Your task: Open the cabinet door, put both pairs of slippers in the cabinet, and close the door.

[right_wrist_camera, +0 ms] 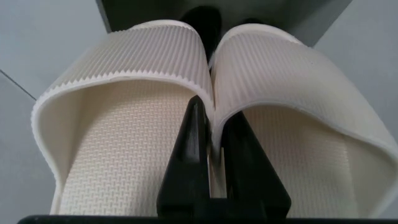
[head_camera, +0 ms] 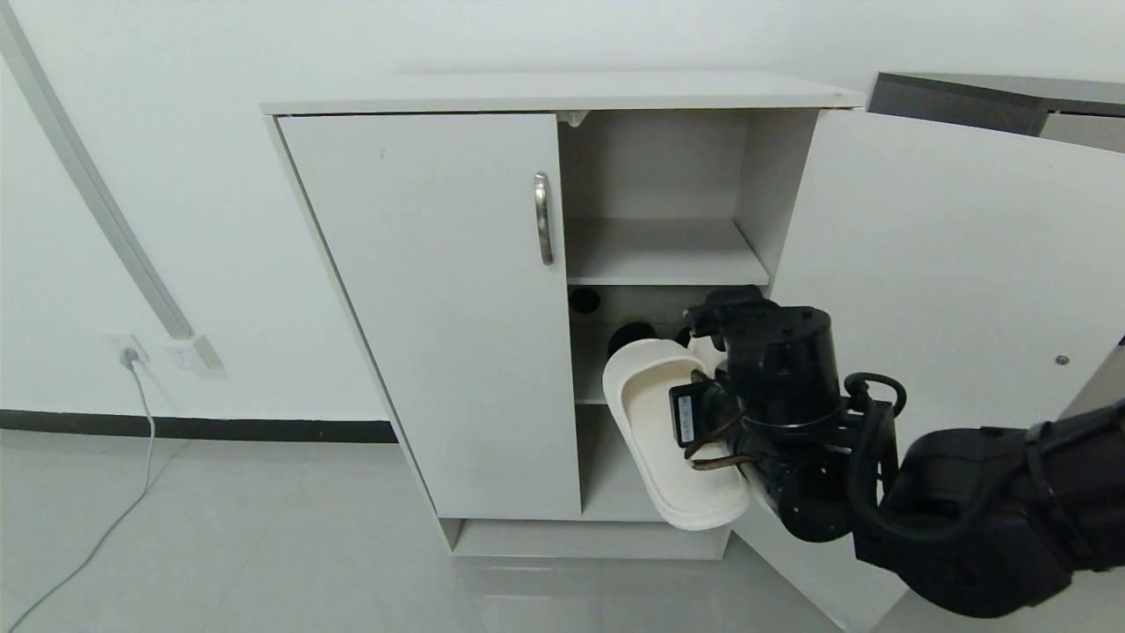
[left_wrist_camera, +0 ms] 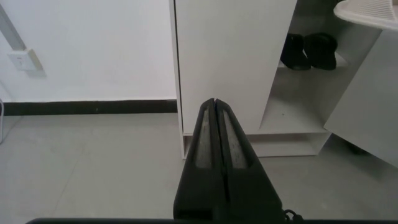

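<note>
A white cabinet (head_camera: pixel 422 308) stands against the wall with its left door shut and its right door (head_camera: pixel 932 290) swung wide. My right gripper (right_wrist_camera: pixel 212 134) is shut on the touching inner edges of a pair of white slippers (right_wrist_camera: pixel 155 130), held in front of the open compartment at middle-shelf height (head_camera: pixel 659 440). A pair of black slippers (left_wrist_camera: pixel 309 51) rests on the middle shelf inside (head_camera: pixel 631 337). My left gripper (left_wrist_camera: pixel 214 115) is shut and empty, low over the floor in front of the cabinet.
The upper shelf (head_camera: pixel 659 251) is bare, and the bottom shelf (left_wrist_camera: pixel 289 121) is bare too. A metal handle (head_camera: pixel 543 218) sits on the shut left door. A wall socket with a grey cable (head_camera: pixel 132 360) is at the left. Grey floor spreads in front.
</note>
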Tool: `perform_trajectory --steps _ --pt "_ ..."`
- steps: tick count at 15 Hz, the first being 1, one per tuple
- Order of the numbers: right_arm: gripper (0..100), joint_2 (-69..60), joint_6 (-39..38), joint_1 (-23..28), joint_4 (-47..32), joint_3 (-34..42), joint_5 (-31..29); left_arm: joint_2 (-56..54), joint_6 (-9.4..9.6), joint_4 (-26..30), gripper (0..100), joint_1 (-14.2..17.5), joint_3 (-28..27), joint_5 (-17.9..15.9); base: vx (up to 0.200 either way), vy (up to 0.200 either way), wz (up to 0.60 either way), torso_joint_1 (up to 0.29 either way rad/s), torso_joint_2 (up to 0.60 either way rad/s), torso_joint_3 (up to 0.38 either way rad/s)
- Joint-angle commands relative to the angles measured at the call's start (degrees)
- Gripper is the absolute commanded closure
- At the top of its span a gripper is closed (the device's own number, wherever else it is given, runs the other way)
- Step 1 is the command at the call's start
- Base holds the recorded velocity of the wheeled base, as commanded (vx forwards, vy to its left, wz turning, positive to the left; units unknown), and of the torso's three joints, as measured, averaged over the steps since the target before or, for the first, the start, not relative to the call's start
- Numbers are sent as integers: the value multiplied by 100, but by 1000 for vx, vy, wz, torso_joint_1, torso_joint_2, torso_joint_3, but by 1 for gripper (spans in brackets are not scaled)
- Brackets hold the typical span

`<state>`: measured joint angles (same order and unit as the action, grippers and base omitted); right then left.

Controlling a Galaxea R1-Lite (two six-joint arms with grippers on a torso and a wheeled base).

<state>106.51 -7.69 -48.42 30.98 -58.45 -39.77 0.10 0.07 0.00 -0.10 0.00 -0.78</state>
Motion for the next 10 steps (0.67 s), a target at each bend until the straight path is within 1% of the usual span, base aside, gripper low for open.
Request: perform_trajectory --steps 1,2,3,5,7,10 --pt "100 133 -558 -141 -1155 -1168 -453 8 1 0 100 1 0 -1 0 0 0 0 0 0" --pt "100 256 -795 -150 -1841 -1845 -752 -1 1 0 100 1 0 -1 0 0 0 0 0 0" --pt "100 353 -857 -150 -2087 -2214 -866 8 1 0 100 1 0 -1 0 0 0 0 0 0" --pt "100 476 -839 -150 -2245 -2636 -963 8 1 0 100 1 0 -1 0 0 0 0 0 0" --pt "100 538 -822 -141 -2298 -2803 -1060 8 1 0 100 1 0 -1 0 0 0 0 0 0" --pt "100 573 -813 -124 -2289 -2803 -1060 8 1 0 100 1 0 -1 0 0 0 0 0 0"
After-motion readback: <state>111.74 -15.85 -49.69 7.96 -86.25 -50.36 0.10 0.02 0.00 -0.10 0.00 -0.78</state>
